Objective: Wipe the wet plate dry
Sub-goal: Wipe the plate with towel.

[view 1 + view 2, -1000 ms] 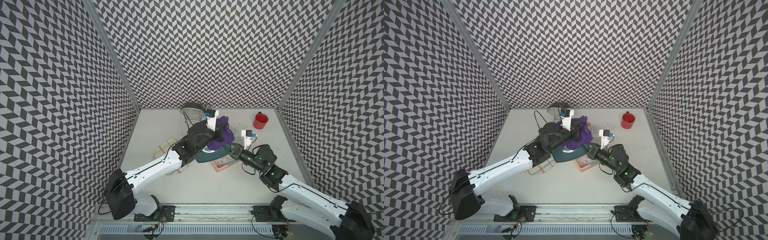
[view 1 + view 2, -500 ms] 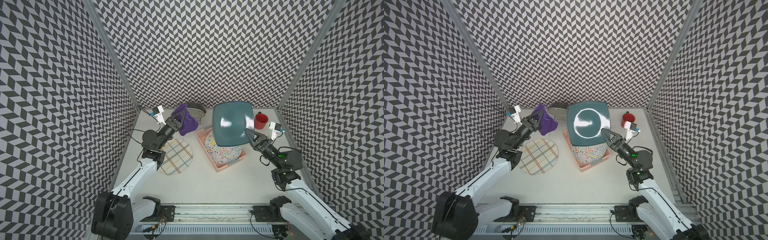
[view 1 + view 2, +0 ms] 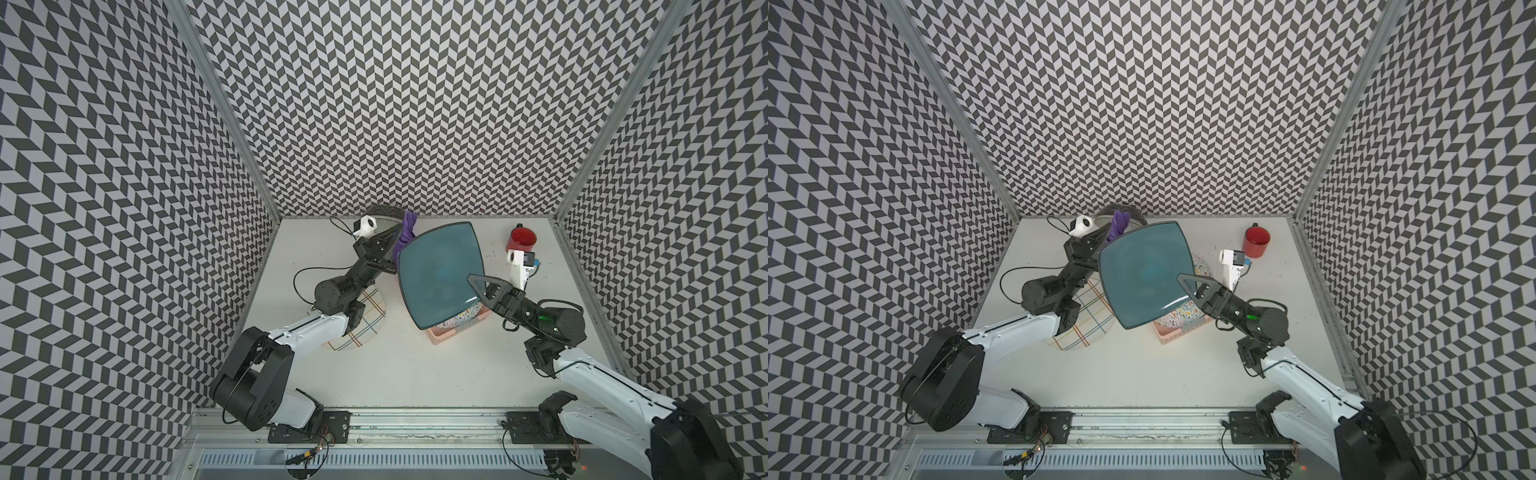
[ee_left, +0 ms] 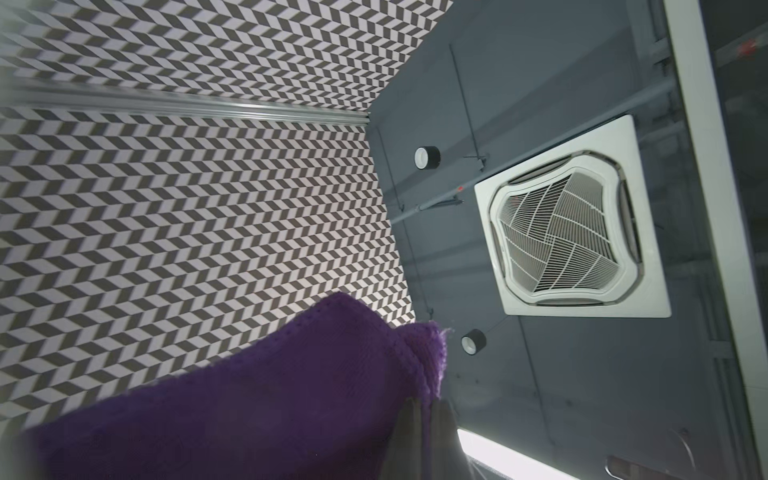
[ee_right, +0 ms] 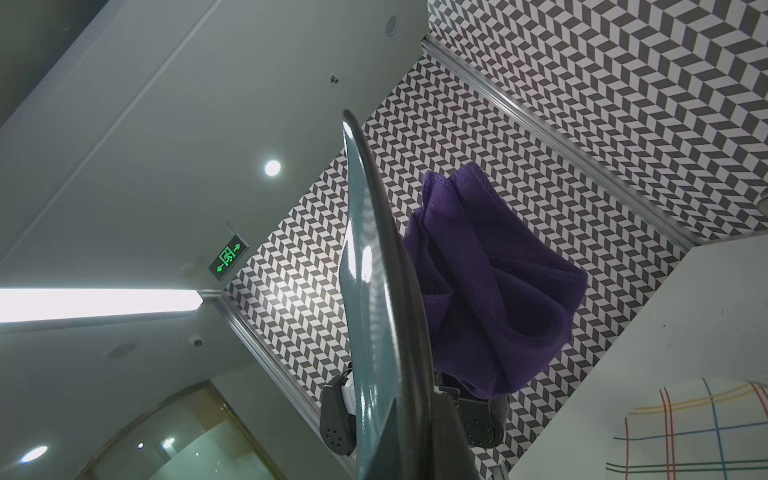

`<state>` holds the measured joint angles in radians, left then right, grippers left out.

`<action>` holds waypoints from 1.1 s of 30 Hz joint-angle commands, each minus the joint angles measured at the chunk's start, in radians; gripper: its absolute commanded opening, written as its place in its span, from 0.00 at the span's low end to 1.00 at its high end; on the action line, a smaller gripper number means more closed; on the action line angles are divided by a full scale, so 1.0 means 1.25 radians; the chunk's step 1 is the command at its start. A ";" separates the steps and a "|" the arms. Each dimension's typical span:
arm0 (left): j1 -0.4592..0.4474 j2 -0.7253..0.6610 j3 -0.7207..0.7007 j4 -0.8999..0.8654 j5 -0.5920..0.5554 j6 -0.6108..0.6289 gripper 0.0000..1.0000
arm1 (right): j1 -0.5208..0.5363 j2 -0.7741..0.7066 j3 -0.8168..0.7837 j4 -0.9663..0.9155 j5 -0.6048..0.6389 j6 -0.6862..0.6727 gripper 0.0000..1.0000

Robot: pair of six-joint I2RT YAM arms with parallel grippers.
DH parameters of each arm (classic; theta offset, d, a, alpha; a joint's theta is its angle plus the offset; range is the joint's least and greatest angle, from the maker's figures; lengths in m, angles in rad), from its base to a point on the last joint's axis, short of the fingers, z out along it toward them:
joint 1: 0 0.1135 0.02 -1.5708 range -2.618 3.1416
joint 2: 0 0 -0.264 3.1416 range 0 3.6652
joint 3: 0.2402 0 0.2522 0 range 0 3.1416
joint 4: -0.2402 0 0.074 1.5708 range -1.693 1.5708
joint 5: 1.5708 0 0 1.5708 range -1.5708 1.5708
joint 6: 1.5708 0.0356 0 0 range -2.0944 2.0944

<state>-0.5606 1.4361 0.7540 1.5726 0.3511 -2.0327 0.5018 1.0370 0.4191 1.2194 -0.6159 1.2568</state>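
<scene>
One teal plate (image 3: 440, 276) — square, glossy, tilted

You face a booth whose walls (image 3: 395, 104) carry a black-and-white chevron print and meet at aluminium corner posts (image 3: 232, 124). The white tabletop (image 3: 395, 374) ends at a metal rail (image 3: 415, 417) along its near edge. Overhead (in the wrist views) are a ceiling air-conditioner cassette (image 4: 573, 216), a strip light (image 5: 95, 304) and a green exit sign (image 5: 227, 257).

White arm links (image 3: 307, 334), black joints (image 3: 332, 291), perhaps green light (image 3: 541, 318)
</scene>
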 commanded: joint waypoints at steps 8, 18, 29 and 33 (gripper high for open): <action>-0.205 -0.092 -0.061 0.147 -0.183 0.046 0.00 | 0.039 0.146 0.153 0.311 0.133 -0.080 0.00; -0.149 -0.092 0.022 0.121 -0.166 0.023 0.00 | -0.016 0.077 0.147 0.217 0.095 -0.122 0.00; -0.239 -0.052 0.001 0.172 -0.157 0.058 0.00 | 0.103 0.105 0.156 0.216 0.189 -0.139 0.00; -0.242 -0.107 -0.074 0.182 -0.176 0.082 0.00 | 0.055 0.096 0.201 0.141 0.220 -0.145 0.00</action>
<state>-0.8532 1.3624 0.6952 1.5803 0.1215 -1.9697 0.6064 1.1732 0.6033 1.3605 -0.4873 1.0660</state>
